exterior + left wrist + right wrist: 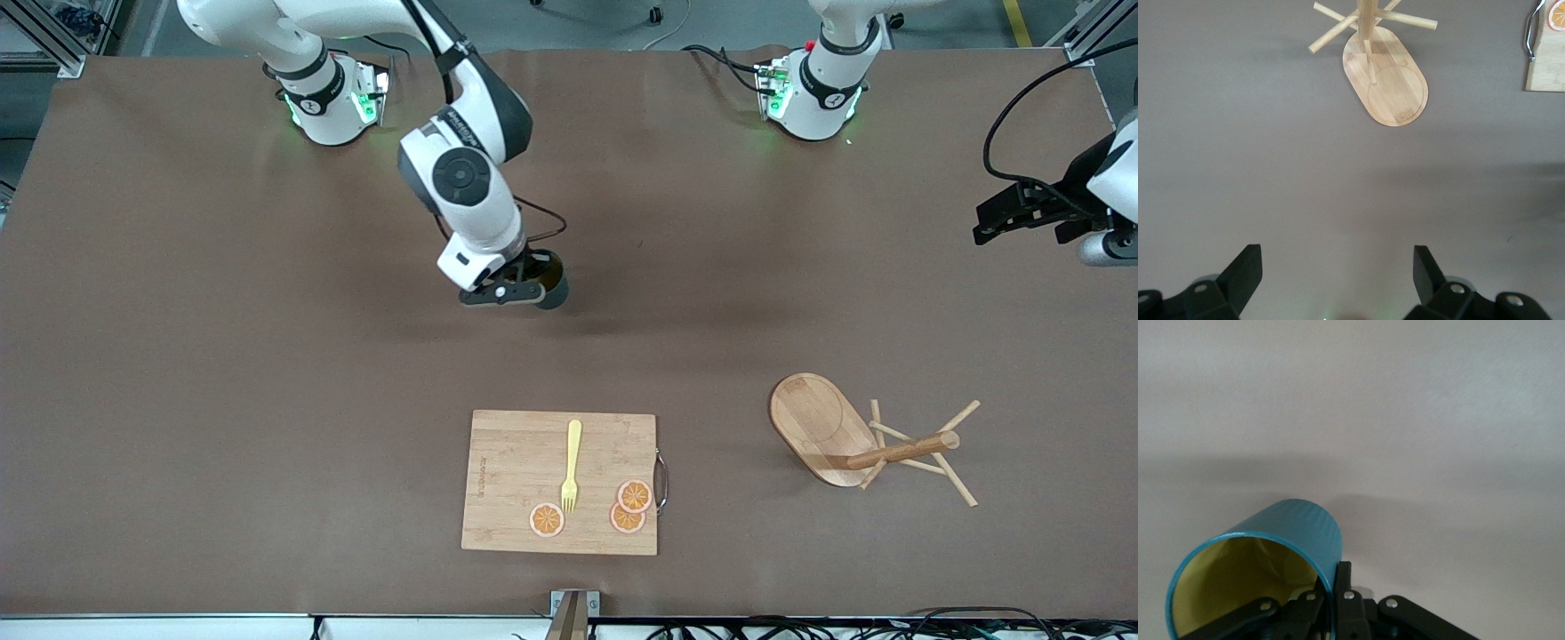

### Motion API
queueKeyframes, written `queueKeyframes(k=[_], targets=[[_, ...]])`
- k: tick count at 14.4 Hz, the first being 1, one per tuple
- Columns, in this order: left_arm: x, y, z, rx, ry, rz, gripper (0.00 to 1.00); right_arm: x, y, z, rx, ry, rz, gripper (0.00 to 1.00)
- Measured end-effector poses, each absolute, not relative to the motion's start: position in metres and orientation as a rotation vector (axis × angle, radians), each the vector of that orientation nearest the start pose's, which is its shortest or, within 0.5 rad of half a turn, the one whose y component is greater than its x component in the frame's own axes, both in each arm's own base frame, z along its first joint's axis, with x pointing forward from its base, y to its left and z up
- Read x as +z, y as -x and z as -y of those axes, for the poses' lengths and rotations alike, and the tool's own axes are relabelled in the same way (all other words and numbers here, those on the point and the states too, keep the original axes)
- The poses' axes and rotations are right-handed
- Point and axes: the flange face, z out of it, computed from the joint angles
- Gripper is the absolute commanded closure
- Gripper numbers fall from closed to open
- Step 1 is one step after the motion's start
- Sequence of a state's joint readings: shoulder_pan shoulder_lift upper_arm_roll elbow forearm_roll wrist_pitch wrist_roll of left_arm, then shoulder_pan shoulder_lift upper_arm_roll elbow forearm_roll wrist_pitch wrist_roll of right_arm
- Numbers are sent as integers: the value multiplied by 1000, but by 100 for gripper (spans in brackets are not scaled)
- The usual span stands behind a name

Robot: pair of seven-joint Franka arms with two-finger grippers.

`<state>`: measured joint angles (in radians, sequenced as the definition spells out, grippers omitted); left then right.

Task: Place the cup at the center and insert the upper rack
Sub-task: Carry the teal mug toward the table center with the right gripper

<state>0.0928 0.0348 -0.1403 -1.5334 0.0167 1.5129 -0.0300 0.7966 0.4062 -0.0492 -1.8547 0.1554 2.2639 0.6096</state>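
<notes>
The cup [553, 289], a teal ribbed mug with a yellow inside, hangs in the right gripper [514, 290] over the bare middle of the brown table [178, 356]; in the right wrist view the fingers are clamped on its rim, one inside and one outside the wall [1271, 553]. The upper rack [853, 440], a light wooden mug tree, stands upright toward the left arm's end of the table, its oval base flat on the tabletop and its post pointing up, with the pegs branching from it. The left gripper [1022, 213] waits in the air at that same end, its fingers [1245, 270] spread wide apart and holding nothing. A cutting board [507, 480], near the front camera, carries a yellow fork [571, 467] and three orange slices [633, 496].
</notes>
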Motion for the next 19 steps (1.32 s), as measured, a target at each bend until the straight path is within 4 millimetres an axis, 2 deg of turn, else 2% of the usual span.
queueKeyframes(k=[4,6,9,12,14,15,17,19], targets=[[611,-562,25,104,3127,-33,0,284,-444,-470,78,3101,146,99],[609,-563,28,109,3127,-41,0,272,-440,-489,62,3113,211,99],[605,-566,34,116,3127,-58,0,249,-446,-515,16,3131,296,98],[598,-569,38,129,3128,-71,0,242,-454,-522,0,3127,337,96],[592,-572,47,134,3129,-96,0,244,-455,-523,-4,3124,345,88],[591,-573,56,132,3128,-122,0,243,-455,-523,-3,3125,348,71],[590,-571,87,122,3125,-144,0,240,-455,-523,2,3128,352,2],[590,-565,122,116,3122,-84,0,240,-455,-523,1,3128,352,0]])
